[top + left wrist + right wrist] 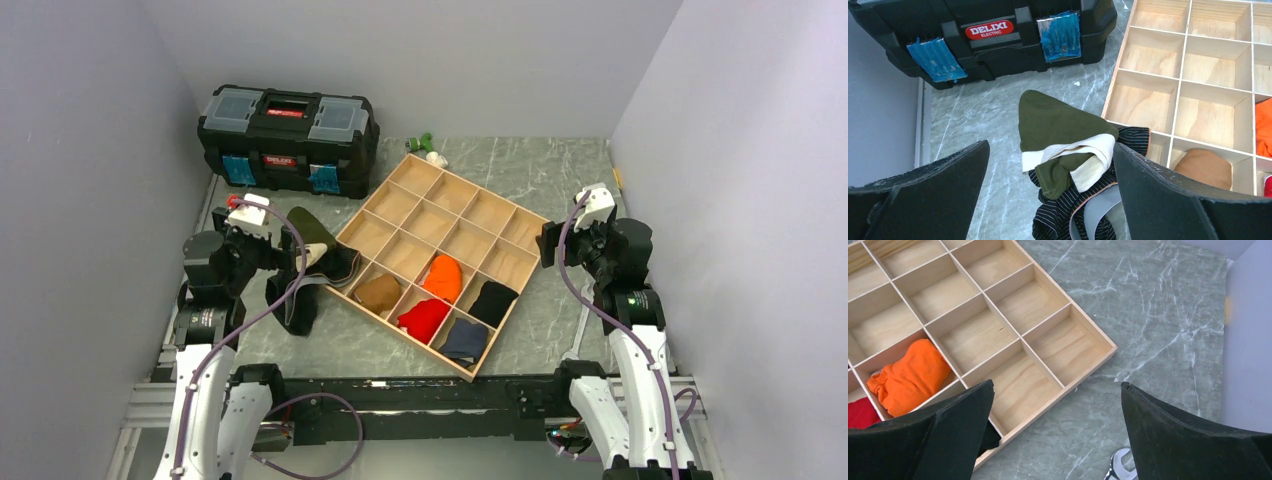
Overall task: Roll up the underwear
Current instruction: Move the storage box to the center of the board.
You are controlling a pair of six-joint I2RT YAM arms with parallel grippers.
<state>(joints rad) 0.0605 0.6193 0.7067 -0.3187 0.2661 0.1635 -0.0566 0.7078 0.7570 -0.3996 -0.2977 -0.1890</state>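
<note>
Overhead view of a grey marbled tabletop (560, 180) with two robot arms at its near edge. The left gripper (1050, 147) hangs above a small heap of clothing, its jaws spread wide and holding nothing. That looks like a stance for reaching down into the heap.

The underwear (1048, 225), a black knit with fine pale stripes, lies crumpled on the tabletop. It touches the left rim of a wooden tray (1113, 85); an olive green garment (1053, 120) with a cream band (1098, 142) lies draped over it. The underwear will probably need pulling free and spreading flat before any rolling.

The tray is split into compartments; those nearest the arms hold bundles, one each: orange (442, 277), red (424, 318), brown (378, 292), black (493, 300) and dark blue (465, 338). This suggests finished rolls get sorted there.

The right gripper (1057, 386) hovers over the tray's right corner, its jaws likewise spread and empty; it is well apart from the heap, likely parked out of the way. A black toolbox (288, 125) sits shut at the far left.
</note>
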